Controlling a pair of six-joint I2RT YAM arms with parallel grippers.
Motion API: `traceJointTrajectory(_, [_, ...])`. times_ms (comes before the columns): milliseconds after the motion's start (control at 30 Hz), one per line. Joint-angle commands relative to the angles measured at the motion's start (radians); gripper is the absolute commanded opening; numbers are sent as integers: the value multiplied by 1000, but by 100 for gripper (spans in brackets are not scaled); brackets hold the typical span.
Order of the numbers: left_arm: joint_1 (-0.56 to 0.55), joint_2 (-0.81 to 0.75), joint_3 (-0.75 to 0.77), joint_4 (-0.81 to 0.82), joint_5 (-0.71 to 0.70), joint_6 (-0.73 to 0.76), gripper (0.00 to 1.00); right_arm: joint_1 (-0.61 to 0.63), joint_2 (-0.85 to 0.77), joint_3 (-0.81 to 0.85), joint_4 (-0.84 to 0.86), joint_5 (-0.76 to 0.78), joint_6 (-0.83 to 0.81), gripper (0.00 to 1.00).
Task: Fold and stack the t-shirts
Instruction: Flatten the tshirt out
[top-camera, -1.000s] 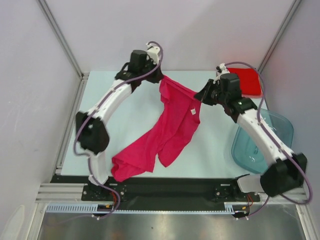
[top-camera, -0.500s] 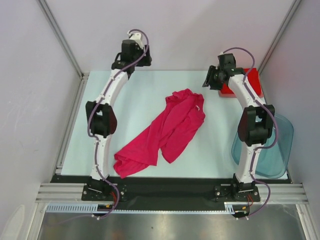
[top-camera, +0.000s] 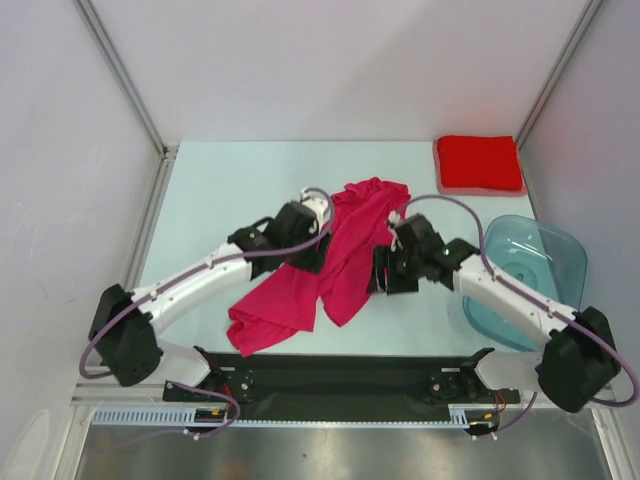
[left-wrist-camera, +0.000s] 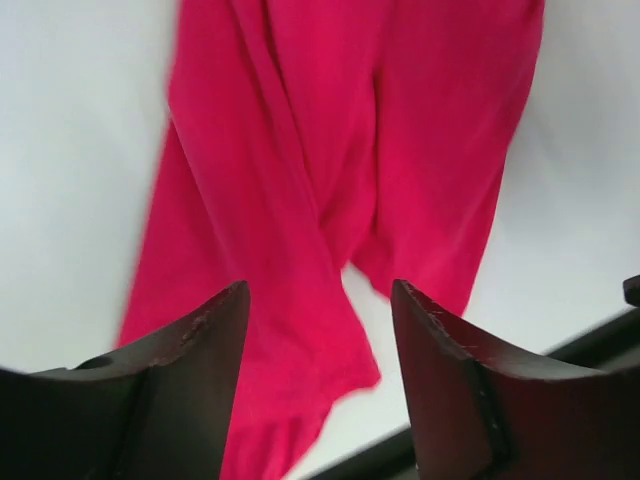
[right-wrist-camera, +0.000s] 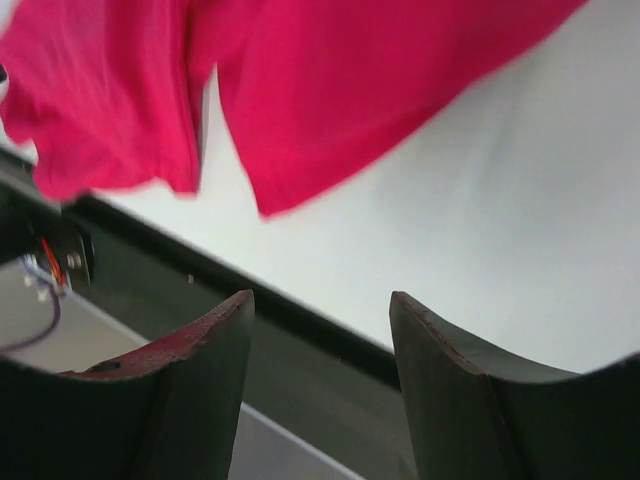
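Note:
The magenta-pink t-shirt (top-camera: 345, 255) lies crumpled and unfolded in a long diagonal across the middle of the table, with a bunched end near the front edge. It also fills the left wrist view (left-wrist-camera: 330, 150) and the top of the right wrist view (right-wrist-camera: 340, 90). The red t-shirt (top-camera: 478, 165) sits folded square at the back right corner. My left gripper (top-camera: 315, 245) (left-wrist-camera: 320, 300) hovers open at the shirt's left side, holding nothing. My right gripper (top-camera: 384, 272) (right-wrist-camera: 320, 305) stands open by the shirt's right edge, over bare table near the front rim.
A translucent blue-grey tub (top-camera: 535, 270) stands at the right edge, beside the right arm. The black front rail (top-camera: 340, 375) runs along the table's near edge. Frame posts rise at both back corners.
Both grippers let go of the magenta-pink shirt, which dropped flat on the table. Both arms then swung from the back of the table down to the shirt's middle.

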Motion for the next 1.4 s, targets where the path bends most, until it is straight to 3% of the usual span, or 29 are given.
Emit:
traceJointTrajectory(0, [-54,-88,-145,-17,-63,-173,63,94,-81,-140,163,-63,177,62])
traceJointTrajectory(133, [-105,-57,-212,-31,-54,-233,61,179,-87,-279,325,-90,298,62])
traceJointTrajectory(333, [-123,1,-256,44,12,-283,57,210,-20,-323,459,-87,411,61])
traceJointTrajectory(500, [-145,81,-242,59,26,-317,52,211,36,-349,494,-48,508,49])
traceJointTrajectory(700, [-163,167,-230,50,32,-342,48,211,108,-401,649,-88,663,40])
traceJointTrajectory(900, [-163,224,-218,62,25,-340,49,219,149,-393,688,-65,734,41])
traceJointTrajectory(1033, [-163,207,-202,41,-6,-325,17,219,201,-376,694,-67,746,41])
traceJointTrajectory(1133, [-162,164,-176,-2,-46,-307,2,220,243,-364,689,-73,755,39])
traceJointTrajectory(1233, [-156,112,-137,-65,-83,-279,0,220,264,-356,691,-62,755,32])
traceJointTrajectory(1367, [-124,44,-61,-166,-138,-233,0,217,266,-353,683,-18,740,9])
